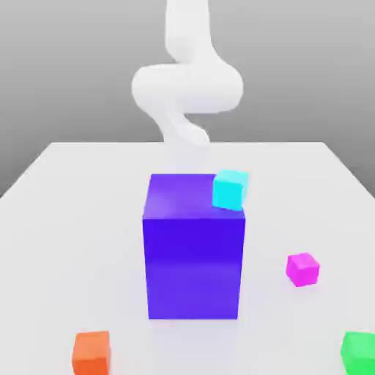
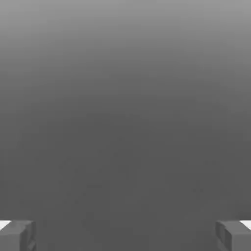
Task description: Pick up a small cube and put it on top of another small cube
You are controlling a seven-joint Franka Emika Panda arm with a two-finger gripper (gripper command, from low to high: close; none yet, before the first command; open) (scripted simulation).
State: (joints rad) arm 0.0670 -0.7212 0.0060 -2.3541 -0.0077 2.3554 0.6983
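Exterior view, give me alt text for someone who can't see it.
A tall blue-violet block stands mid-table with a cyan cube at its upper right corner and the white robot arm behind it. On the white table lie a small pink cube to the right, an orange cube front left and a green cube front right.

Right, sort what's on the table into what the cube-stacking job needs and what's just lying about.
For the job:
- small magenta-pink cube, on the table at the exterior view's right
- gripper, open and holding nothing

Which other small cube is meant to receive it cannot be told.

Lying about, or possibly that base:
- cyan cube
- orange cube
- green cube
- big blue-violet block
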